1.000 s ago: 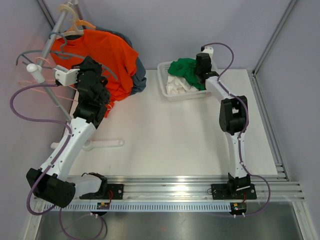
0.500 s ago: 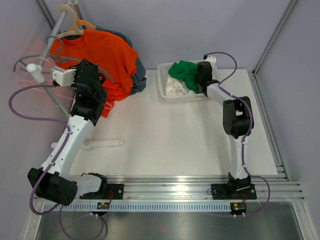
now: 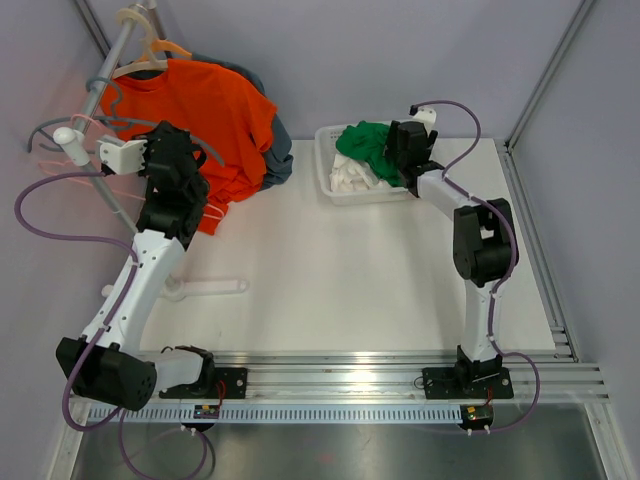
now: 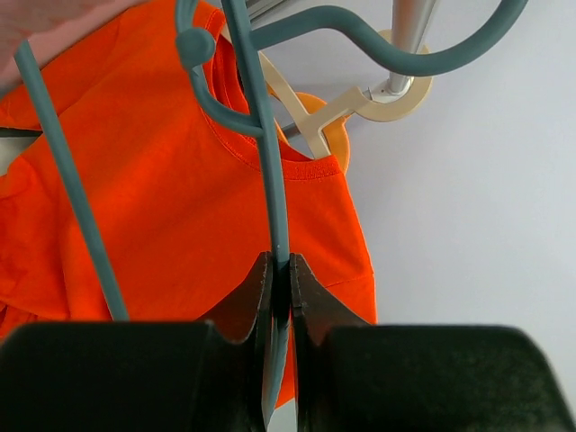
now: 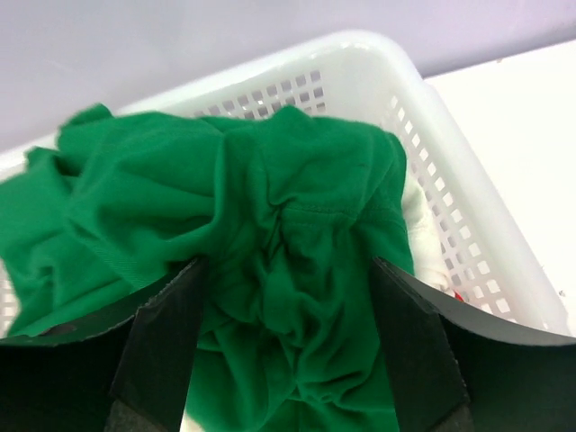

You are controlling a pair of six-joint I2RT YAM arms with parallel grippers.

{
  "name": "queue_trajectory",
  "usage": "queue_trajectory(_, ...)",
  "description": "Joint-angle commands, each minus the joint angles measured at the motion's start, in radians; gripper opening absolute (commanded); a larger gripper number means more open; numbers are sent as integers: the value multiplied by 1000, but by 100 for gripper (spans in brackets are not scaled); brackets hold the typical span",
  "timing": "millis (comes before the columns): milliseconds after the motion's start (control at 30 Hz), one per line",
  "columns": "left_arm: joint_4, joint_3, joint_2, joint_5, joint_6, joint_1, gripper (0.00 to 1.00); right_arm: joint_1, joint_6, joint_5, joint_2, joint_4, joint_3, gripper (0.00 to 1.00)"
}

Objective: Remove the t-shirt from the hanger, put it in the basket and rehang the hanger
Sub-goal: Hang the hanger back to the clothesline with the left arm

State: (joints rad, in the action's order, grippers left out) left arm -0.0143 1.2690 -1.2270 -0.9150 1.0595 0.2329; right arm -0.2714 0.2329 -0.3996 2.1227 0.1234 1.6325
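- Top view: I see the orange t-shirt (image 3: 215,105) hanging on its cream hanger (image 3: 150,50), not yet removed.
- Left wrist: my left gripper (image 4: 281,274) is pinched tight on a seemingly bare teal hanger (image 4: 261,135).
- Right wrist: my right gripper (image 5: 288,306) gapes wide, holding nothing, over the green t-shirt (image 5: 270,207) lying in the white basket (image 5: 432,135).
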Motion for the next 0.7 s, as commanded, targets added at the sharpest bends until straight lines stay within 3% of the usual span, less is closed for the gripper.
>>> queue_trajectory(0, -36, 6, 24, -7, 14, -7, 0, -14, -10, -33, -98, 90, -22, 79)
queue_trajectory(300, -21, -25, 70, -32, 39, -7, 0, -14, -23, -42, -112, 105, -36, 81)
queue_trajectory(667, -64, -46, 87, -12, -3, -7, 22, -15, -23, -36, -98, 99, -17, 87)
